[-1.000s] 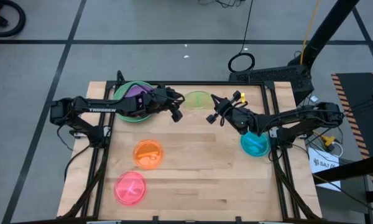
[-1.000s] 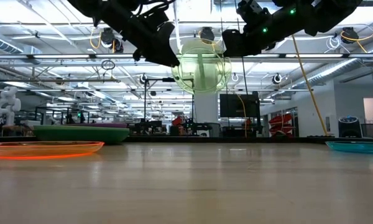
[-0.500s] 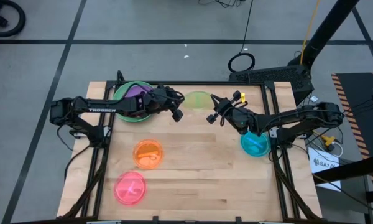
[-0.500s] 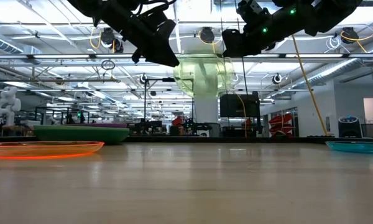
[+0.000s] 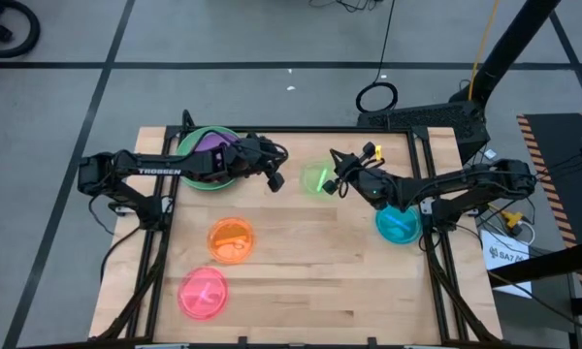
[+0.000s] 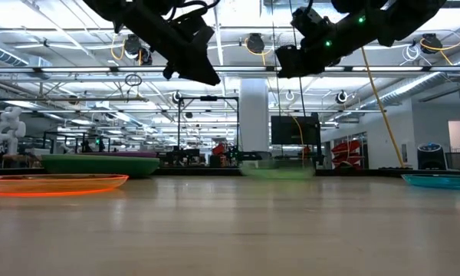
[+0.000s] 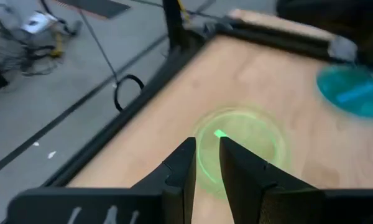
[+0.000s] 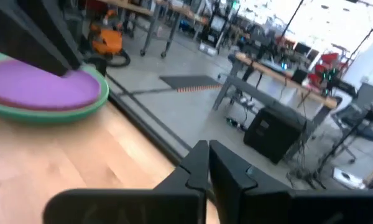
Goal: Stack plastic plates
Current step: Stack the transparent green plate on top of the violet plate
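The lime plate (image 5: pixel 317 179) lies on the wooden tabletop (image 5: pixel 301 281) at the far middle, in the gap between the two arms; in the low view it shows as a blurred green band (image 6: pixel 277 172) at the tabletop's far edge; in the left wrist view it sits just beyond the fingertips (image 7: pixel 239 149). The left pincer (image 5: pixel 274 178) hangs above the tabletop just left of the lime plate; its fingers (image 7: pixel 185 163) stand a narrow slot apart and pinch nothing. The right pincer (image 5: pixel 334 181) hangs just right of the same plate, raised off the wood; its fingers (image 8: pixel 202 163) are pressed together with nothing between them. Neither pincer touches the plate.

At the far left a purple plate (image 5: pixel 211 145) rests inside a larger green plate (image 5: pixel 189 148), partly under the left arm; the right wrist view shows the same pair, purple (image 8: pixel 37 85) nested in green (image 8: pixel 50 109). The translucent orange plate (image 5: pixel 231 238) lies left of centre, well apart from the lime one; the pink plate (image 5: pixel 203 293) lies nearer still, toward the near left corner. The teal plate (image 5: pixel 399 224) lies at the right, partly under the right arm; the low view catches its rim (image 6: pixel 438 180) at the right edge and the orange rim (image 6: pixel 57 184) at the left.
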Action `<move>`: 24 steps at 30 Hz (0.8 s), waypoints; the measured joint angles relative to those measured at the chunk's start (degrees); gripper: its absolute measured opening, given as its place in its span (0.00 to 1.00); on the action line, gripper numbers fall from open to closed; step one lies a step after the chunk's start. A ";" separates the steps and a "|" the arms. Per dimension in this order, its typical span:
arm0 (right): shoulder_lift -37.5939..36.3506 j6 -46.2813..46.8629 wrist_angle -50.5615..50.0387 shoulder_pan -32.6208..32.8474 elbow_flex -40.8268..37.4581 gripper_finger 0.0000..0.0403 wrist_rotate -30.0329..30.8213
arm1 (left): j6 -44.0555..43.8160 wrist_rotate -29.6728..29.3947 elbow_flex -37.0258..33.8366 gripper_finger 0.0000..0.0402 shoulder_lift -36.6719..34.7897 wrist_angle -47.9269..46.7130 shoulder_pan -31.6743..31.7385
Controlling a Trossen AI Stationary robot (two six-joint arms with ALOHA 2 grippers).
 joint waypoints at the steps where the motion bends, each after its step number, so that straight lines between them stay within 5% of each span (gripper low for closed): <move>1: -0.22 1.19 -1.49 -0.35 0.00 0.01 -0.02 | 1.02 1.07 0.00 0.19 0.00 -1.13 0.00; 4: -0.46 6.43 -4.09 -2.12 0.00 0.01 -1.67 | 5.23 3.27 0.00 0.19 0.00 -6.17 -0.04; 9: -1.03 16.74 -13.93 -7.48 1.13 0.00 -14.87 | 8.80 5.33 -0.02 0.19 2.43 -10.21 -1.08; 16: -1.05 33.86 -31.76 -16.55 3.61 0.00 -31.63 | 13.11 13.49 -0.07 0.19 11.36 -3.31 -3.12; 24: -1.05 43.69 -47.33 -21.01 3.61 0.08 -34.83 | -7.07 13.55 0.02 0.19 18.03 4.52 0.97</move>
